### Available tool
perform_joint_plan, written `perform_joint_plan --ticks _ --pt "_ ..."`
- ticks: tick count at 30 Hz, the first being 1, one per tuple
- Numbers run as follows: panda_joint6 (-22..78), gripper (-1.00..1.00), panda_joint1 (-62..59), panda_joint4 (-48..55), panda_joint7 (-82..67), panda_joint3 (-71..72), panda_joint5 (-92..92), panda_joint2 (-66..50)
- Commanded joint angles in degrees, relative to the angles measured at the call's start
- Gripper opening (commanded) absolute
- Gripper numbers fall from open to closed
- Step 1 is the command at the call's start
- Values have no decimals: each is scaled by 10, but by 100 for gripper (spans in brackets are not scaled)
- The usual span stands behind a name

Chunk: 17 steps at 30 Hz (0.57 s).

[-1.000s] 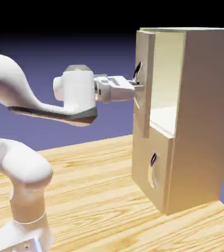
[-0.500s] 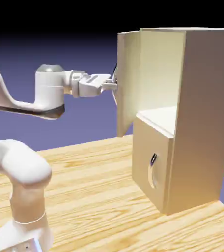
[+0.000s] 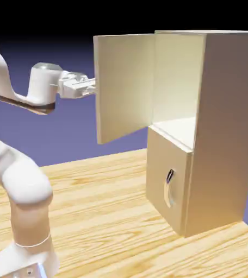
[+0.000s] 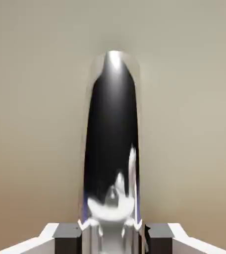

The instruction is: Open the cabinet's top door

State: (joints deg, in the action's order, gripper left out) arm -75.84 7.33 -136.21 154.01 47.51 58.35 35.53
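The gripper [image 4: 113,233] is clamped tight on the long silver handle [image 4: 112,144], which fills the space between its two grey fingertips [image 4: 68,235]. The top door [image 3: 125,84] stands swung wide out from the cabinet [image 3: 213,130], hinged at its front edge. The upper compartment looks bare inside, though its depths are partly hidden. The lower door [image 3: 167,190] sits shut beneath it.

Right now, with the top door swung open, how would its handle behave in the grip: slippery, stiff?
Handle is glossy, mirror-like metal, so probably slippery. It looks solid and curved, likely stiff. Gripper is shut on it, so it will probably hold.
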Motion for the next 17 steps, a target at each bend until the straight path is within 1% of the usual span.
perform_joint_plan --ticks 1,10,14,17 --pt "26 -100 -16 20 6 21 -7 -18" --pt "216 -100 -171 173 65 207 -30 -164" --pt "265 -100 -245 213 85 290 -29 -202" --pt "277 -100 -307 233 85 348 -37 -202"
